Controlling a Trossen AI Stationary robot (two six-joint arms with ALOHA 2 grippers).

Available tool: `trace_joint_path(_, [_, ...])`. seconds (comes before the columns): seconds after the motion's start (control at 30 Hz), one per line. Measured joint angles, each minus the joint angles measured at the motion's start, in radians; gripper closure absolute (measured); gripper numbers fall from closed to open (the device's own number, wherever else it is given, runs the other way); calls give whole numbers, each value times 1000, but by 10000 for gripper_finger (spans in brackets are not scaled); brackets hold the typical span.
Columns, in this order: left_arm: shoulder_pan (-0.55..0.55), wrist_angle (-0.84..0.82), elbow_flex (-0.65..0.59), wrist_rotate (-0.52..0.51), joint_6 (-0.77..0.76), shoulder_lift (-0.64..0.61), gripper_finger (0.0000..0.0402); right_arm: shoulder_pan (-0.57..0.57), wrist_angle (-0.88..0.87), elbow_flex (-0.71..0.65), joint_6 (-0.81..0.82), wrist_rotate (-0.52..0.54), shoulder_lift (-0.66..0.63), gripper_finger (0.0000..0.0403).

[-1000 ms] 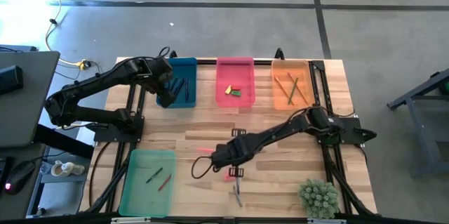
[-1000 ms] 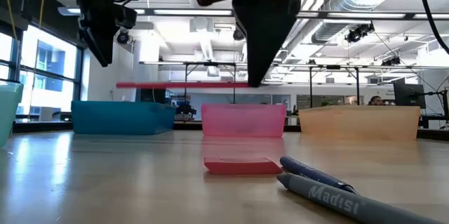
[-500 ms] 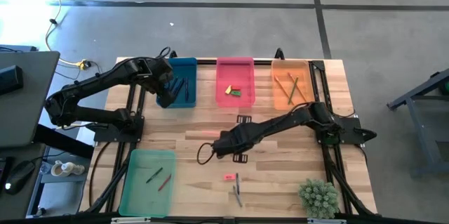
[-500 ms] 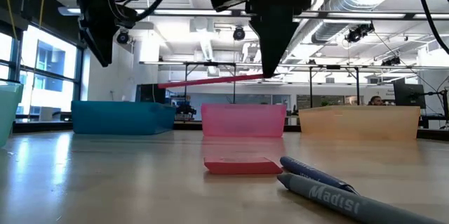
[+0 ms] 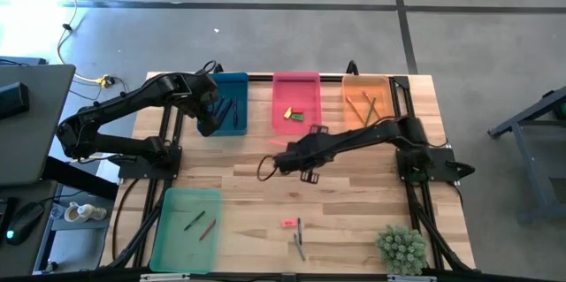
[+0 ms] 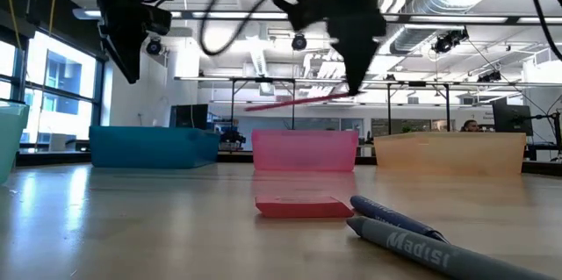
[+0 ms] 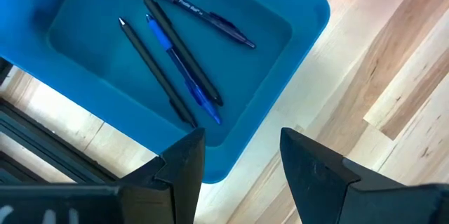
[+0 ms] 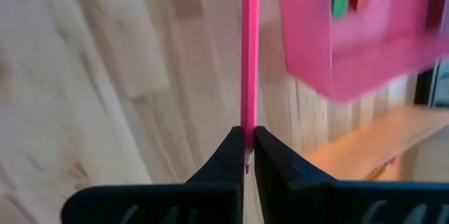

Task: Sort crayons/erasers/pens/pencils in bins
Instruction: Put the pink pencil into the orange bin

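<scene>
We saw the right gripper (image 8: 246,155) clamped on a pink pencil (image 8: 250,48), with its fingers pressed together on one end of it. The pencil pointed left from the fingertips and was lifted above the table (image 5: 354,202), as the low view showed. Just ahead of this gripper stood the pink bin (image 5: 295,105), which held a yellow and a green eraser. The orange bin (image 5: 367,105) was at its side, further along the back edge, with pencils lying inside.

The left gripper (image 7: 240,157) had its fingers apart and held nothing. It hung over the near edge of the blue bin (image 7: 309,13). Four pens (image 7: 179,55) lay in that bin, directly before the open fingers, and none of them touched the gripper.

Behind the right gripper, toward the front of the table, a pink eraser (image 6: 301,206) lay flat on the wood. Two crayons (image 6: 413,232) rested just beside it. The green bin (image 5: 184,229) was at the front corner, well apart from both grippers, and it held some short crayons.
</scene>
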Motion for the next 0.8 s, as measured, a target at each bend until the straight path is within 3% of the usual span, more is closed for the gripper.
trace_joint_path(0.43, [0,13,0,0,-28,2,229,-140,204,-503,188,-2,-477,402])
trace_joint_path(0.8, [0,14,0,1,-161,2,229,-399,335,-847,181,-19,-811,402])
